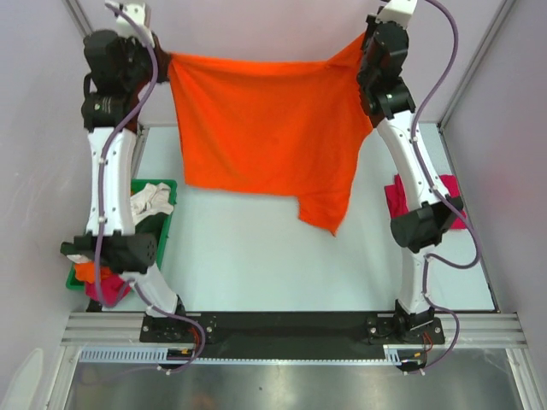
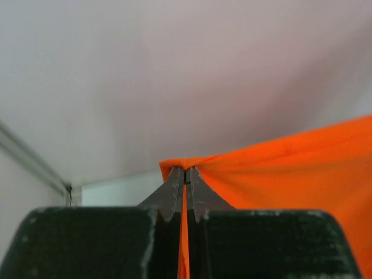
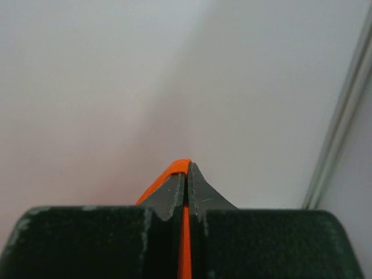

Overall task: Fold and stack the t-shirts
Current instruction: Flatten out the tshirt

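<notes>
A bright orange t-shirt (image 1: 265, 128) hangs spread in the air between both arms, high at the back of the table. My left gripper (image 1: 167, 61) is shut on its left top corner; in the left wrist view the cloth (image 2: 290, 168) runs off to the right from the closed gripper (image 2: 185, 170). My right gripper (image 1: 362, 41) is shut on the right top corner, and the right wrist view shows an orange fold (image 3: 174, 170) pinched at the gripper (image 3: 186, 168). One lower corner (image 1: 329, 218) dangles over the table. A magenta-red t-shirt (image 1: 397, 195) lies behind the right arm.
A green bin (image 1: 167, 192) at the left holds cream cloth (image 1: 152, 202) and orange and magenta cloth (image 1: 90, 273). The white table surface (image 1: 256, 256) lies below the hanging shirt. Pale walls (image 1: 256, 26) and metal frame posts (image 1: 474, 60) close in the back and sides.
</notes>
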{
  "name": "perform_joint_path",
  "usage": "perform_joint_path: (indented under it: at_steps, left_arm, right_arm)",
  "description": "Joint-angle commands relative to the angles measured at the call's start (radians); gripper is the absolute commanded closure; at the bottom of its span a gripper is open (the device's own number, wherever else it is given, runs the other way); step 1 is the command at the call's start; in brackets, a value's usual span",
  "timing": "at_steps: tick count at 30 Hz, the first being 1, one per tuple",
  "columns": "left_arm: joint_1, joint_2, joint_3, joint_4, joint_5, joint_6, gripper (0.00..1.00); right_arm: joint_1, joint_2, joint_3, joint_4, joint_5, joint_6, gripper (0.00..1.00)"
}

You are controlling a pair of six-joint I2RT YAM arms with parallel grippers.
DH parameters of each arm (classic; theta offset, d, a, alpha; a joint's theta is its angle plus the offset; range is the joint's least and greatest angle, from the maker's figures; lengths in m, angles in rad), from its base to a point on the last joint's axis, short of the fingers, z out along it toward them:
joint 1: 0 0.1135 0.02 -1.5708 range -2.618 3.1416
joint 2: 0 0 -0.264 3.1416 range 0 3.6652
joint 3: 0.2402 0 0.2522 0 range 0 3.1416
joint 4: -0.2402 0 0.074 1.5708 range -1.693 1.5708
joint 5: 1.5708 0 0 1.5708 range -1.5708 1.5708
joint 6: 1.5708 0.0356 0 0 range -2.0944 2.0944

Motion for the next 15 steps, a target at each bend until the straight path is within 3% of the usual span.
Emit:
perform_joint_path:
  at_steps: [1, 5, 9, 15]
  left_arm:
    - [-0.003, 0.171, 0.478, 0.083, -0.083, -0.030, 1.00]
    - [-0.054, 0.150, 0.448, 0.235, -0.118, -0.020, 1.00]
    - [-0.065, 0.125, 0.393, 0.209, -0.112, -0.023, 1.00]
    - [-0.065, 0.062, 0.053, 0.256, -0.077, -0.032, 1.00]
  right_arm:
    - [0.001, 0.045, 0.187, 0.169, -0.085, -0.010, 1.00]
    - [0.030, 0.007, 0.209, 0.234, -0.109, -0.073, 1.00]
    - [0.036, -0.056, 0.096, 0.209, -0.053, -0.090, 1.00]
    - [0.041, -0.126, -0.181, 0.255, 0.004, -0.078, 1.00]
